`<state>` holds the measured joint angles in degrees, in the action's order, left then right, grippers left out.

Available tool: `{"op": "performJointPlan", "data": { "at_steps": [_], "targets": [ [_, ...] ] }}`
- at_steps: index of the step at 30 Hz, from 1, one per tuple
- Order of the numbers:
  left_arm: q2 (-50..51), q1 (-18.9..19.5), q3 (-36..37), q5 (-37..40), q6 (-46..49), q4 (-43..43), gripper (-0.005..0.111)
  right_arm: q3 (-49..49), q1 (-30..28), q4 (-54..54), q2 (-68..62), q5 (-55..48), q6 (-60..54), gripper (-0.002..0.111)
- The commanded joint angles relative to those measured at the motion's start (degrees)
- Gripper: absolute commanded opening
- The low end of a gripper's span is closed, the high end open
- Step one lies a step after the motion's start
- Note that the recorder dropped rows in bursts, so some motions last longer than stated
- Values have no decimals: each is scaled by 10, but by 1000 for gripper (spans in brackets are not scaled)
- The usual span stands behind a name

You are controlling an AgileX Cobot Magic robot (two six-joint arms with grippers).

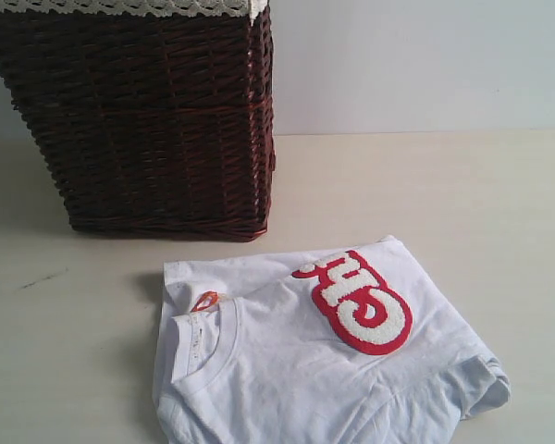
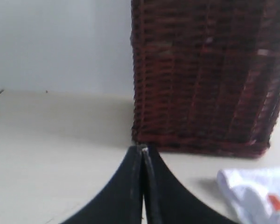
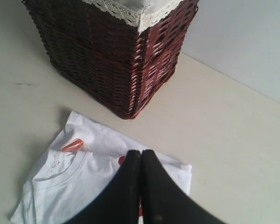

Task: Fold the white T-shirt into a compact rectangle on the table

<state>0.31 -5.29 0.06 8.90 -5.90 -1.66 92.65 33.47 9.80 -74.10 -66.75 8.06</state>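
Fingers of left gripper (image 2: 143, 151) and right gripper (image 3: 141, 154) pressed together, empty. White T-shirt (image 1: 296, 370) lies folded on table (image 1: 462, 194) near wicker basket (image 1: 157, 120); its bunched sleeve (image 1: 481, 384) may spring loose, spoiling the rectangle.

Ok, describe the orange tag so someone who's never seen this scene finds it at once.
Find the dark wicker basket on the pale table. In front of it lies the folded white T-shirt; the orange tag is the small loop at its neckline, away from the big red-outlined lettering.
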Motion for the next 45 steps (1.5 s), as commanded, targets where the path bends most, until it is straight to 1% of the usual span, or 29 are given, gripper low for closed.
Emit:
{"op": "performJointPlan", "data": {
  "at_steps": [1, 2, 4, 5, 8, 10, 11, 12, 14, 16, 17, 18, 19, 20, 23, 26, 29, 32, 35, 39, 41, 43, 45],
  "targets": [
    [-3, 0, -1, -118, -115, -70, 0, 3, -3, 12, 27, -32, -5, 0],
    [-3, 0, -1, -127, -139, -70, 0, 3, -3, 16, 27, -32, -5, 0],
    [-3, -5, -5, -111, -171, -70, 0, 3, -3, 38, 27, -32, 7, 0],
    [-3, -24, -28, -82, -169, -69, 0, 3, -3, 53, 27, -32, 13, 0],
    [35, -87, -79, -41, -145, -65, 0, 3, -3, 66, 27, -32, 16, 0],
    [72, -134, -112, -33, -127, -65, 1, 3, -3, 71, 27, -32, 16, 0],
    [96, -165, -129, -36, -117, -65, 3, 3, -3, 71, 27, -32, 16, 0],
    [122, -183, -146, -41, -111, -65, 7, 3, -3, 71, 27, -32, 16, 0],
    [179, -220, -177, -55, -106, -65, 20, 3, -3, 72, 26, -32, 16, 0],
    [232, -243, -200, -58, -104, -64, 38, 3, -3, 72, 26, -32, 15, 0],
    [274, -253, -213, -51, -104, -64, 51, 3, -3, 74, 26, -32, 4, 0],
    [303, -262, -219, -40, -104, -64, 59, 3, -3, 78, 26, -32, 3, 0],
    [342, -268, -223, -29, -104, -64, 63, 3, -3, 78, 26, -32, 4, 0],
    [383, -275, -226, -13, -104, -64, 66, 3, -3, 78, 25, -32, 6, 0],
    [515, -293, -227, -8, -104, -65, 64, 3, -3, 71, 21, -32, 6, 0],
    [626, -321, -230, -57, -104, -67, 64, 3, -3, 67, 15, -32, 6, 0],
    [713, -347, -249, -89, -107, -67, 64, 3, -3, 67, 6, -32, 6, 0],
    [774, -354, -266, -120, -113, -67, 64, 3, -3, 67, -1, -32, 6, 0],
    [807, -354, -276, -142, -126, -67, 64, 3, -3, 67, -10, -32, 6, 0],
    [807, -354, -279, -166, -139, -60, 64, 3, -3, 67, -19, -32, 6, 0],
    [799, -354, -293, -152, -139, -55, 64, 3, -3, 67, -22, -32, 6, 0],
    [794, -354, -315, -138, -139, -30, 62, 3, -3, 67, -24, -32, 6, 0],
    [795, -349, -347, -112, -139, -15, 58, 3, -3, 67, -27, -32, 6, 0]
  ]
}}
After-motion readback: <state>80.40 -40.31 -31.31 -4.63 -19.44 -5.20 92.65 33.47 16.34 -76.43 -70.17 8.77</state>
